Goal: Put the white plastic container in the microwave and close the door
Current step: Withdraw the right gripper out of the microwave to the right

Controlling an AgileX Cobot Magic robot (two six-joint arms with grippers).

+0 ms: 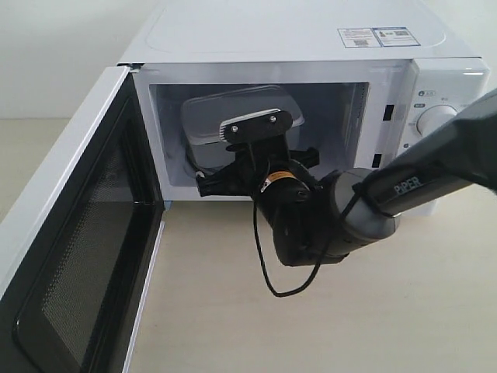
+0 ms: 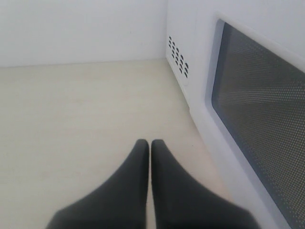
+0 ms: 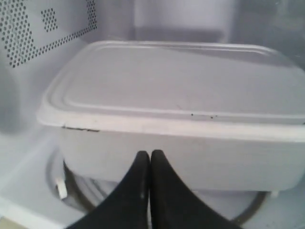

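- The white plastic container [image 3: 176, 95] sits inside the microwave [image 1: 311, 39] cavity, lid on, toward the cavity's left side.
- The door [image 1: 70, 233] stands wide open, swung to the left.
- Right gripper [image 3: 150, 157]: fingers pressed together and holding nothing, tips at the cavity mouth just before the container's near wall. Contact cannot be told.
- Left gripper [image 2: 150, 145]: fingers pressed together and empty, above the table [image 2: 71, 119] beside the door's outer face.

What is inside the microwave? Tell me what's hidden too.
The white plastic container, lid on, sits in the microwave over a roller ring. The shut right gripper is close to its near wall. The lid hides its contents.
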